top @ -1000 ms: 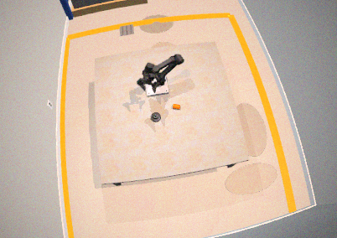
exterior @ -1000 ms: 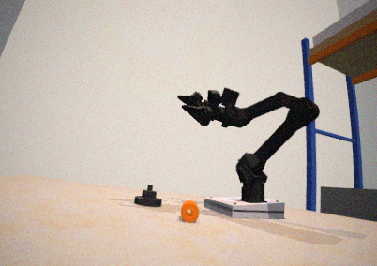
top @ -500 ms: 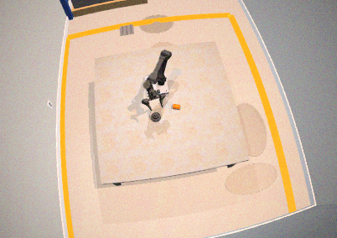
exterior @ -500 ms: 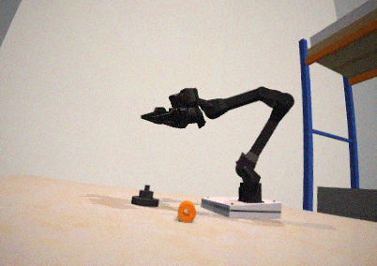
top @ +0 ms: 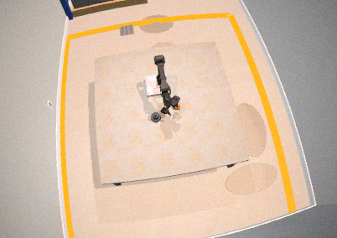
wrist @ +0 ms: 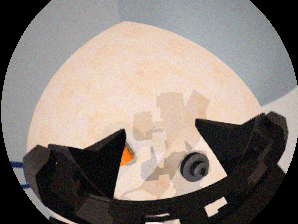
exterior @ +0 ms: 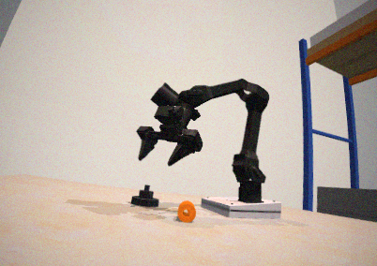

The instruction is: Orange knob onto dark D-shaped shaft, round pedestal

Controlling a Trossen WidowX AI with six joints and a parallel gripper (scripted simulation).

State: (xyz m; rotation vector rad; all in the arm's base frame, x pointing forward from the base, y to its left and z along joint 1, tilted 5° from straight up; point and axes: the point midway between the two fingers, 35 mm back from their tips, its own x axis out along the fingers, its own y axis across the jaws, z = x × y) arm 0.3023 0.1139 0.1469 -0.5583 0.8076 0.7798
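Observation:
The orange knob (top: 178, 107) (exterior: 187, 218) stands on its edge on the table, its hole facing sideways. In the wrist view the knob (wrist: 126, 156) is partly hidden behind the left finger. The round dark pedestal (top: 155, 117) (exterior: 145, 201) (wrist: 194, 167) stands upright a short way from the knob, with its dark shaft (exterior: 147, 187) bare on top. The shaft's flat side cannot be made out. My gripper (exterior: 155, 162) (wrist: 160, 125) is wide open and empty, tilted, well above the table. In the exterior view its fingertips hang higher than both knob and pedestal.
The arm's white base plate (top: 151, 86) (exterior: 241, 209) sits on the table (top: 126, 152) behind the knob and pedestal. A rack with blue posts (exterior: 307, 124) stands beyond the table, at the right in the exterior view.

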